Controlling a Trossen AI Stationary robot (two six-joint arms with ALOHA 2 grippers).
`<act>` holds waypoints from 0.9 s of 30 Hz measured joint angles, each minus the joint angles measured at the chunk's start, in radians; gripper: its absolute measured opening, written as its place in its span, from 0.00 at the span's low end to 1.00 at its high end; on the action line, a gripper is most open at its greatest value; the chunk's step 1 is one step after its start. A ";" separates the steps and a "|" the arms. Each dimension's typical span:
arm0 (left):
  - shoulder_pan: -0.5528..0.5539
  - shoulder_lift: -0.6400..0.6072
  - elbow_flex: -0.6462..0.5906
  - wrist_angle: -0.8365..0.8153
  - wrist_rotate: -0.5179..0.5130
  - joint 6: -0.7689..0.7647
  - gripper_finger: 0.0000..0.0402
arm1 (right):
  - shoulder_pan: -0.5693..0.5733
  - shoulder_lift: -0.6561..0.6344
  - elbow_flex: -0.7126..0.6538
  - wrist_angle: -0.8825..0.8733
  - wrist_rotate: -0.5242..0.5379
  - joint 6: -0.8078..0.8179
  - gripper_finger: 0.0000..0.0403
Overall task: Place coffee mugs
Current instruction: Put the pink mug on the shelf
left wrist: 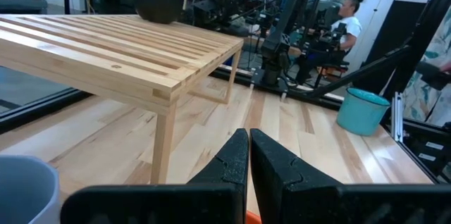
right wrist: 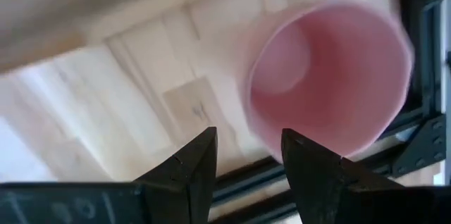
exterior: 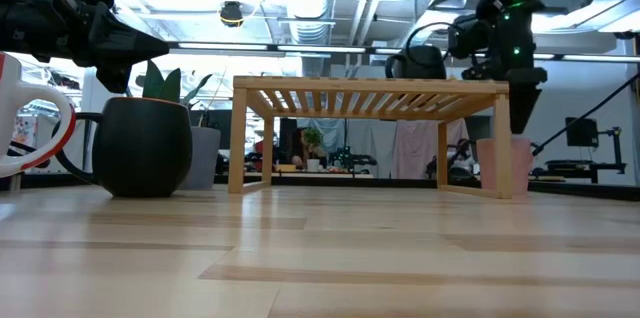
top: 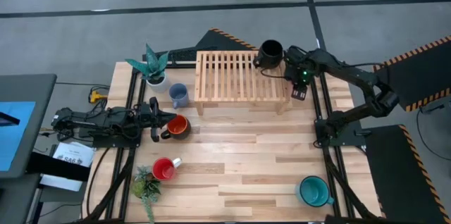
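Note:
My right gripper is open and points down just above the pink mug. That mug stands upright on the table beside the wooden rack's right leg. The black mug stands on the rack's far right corner. My left gripper is shut, high over the table's left side, higher than the orange mug, which stands on the table. The pale blue mug, red mug and teal mug stand on the table.
The slatted wooden rack stands at the table's far middle. One potted plant stands at the far left, another at the near left by the red mug. A person sits in the room beyond.

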State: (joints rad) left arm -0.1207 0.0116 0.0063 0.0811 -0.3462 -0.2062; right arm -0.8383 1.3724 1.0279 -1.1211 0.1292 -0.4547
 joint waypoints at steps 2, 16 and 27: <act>0.000 0.000 0.000 0.000 0.000 0.000 0.00 | -0.004 0.000 -0.007 0.023 0.000 -0.014 0.45; 0.000 0.000 0.000 0.000 0.000 0.000 0.00 | -0.013 0.009 -0.057 0.094 -0.004 -0.078 0.45; 0.000 0.000 0.000 0.000 0.000 0.000 0.00 | -0.022 0.009 -0.057 0.122 -0.024 -0.070 0.33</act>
State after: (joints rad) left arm -0.1210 0.0115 0.0066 0.0811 -0.3466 -0.2058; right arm -0.8604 1.3815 0.9710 -0.9995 0.1050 -0.5251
